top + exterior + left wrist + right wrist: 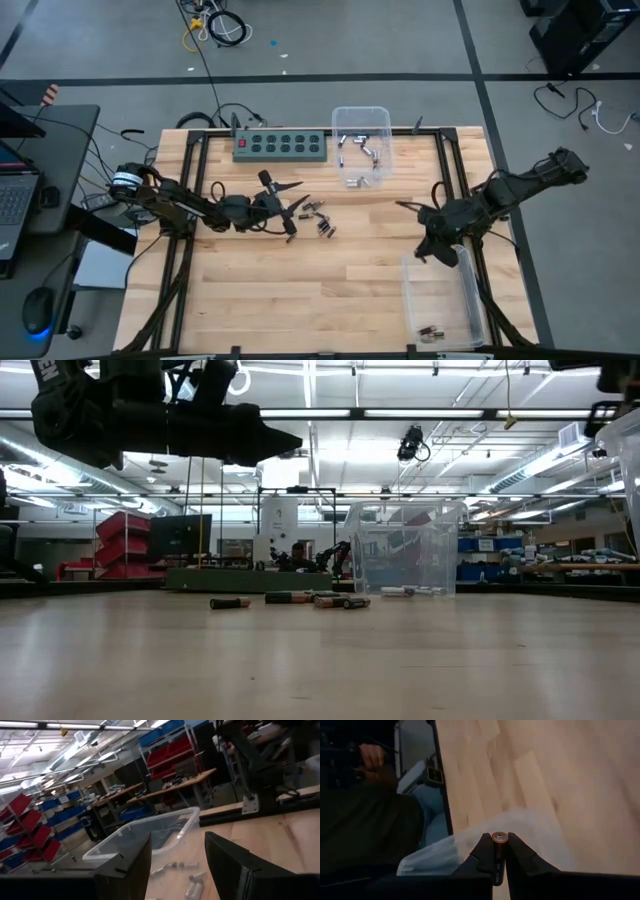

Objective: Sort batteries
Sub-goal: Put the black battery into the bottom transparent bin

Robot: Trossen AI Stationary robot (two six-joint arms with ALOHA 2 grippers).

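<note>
Several small dark and silvery batteries lie loose on the wooden table near its middle; they also show in the low view. My left gripper is open and empty, raised just left of them, its fingers pointing toward the far clear bin. My right gripper is shut on a dark battery with a copper-coloured end, over the far left corner of the near clear bin. My right gripper pinches the dark battery by its sides between its two fingertips. The battery lies across the fingers, its copper-coloured end facing the wrist camera. The fingers slant downward. The battery is lifted clear, above the rim of the near clear bin.
The far clear bin holds several silvery batteries. The near bin holds a few dark batteries. A green power strip lies at the far edge. A person's hand shows beyond the table in the right wrist view.
</note>
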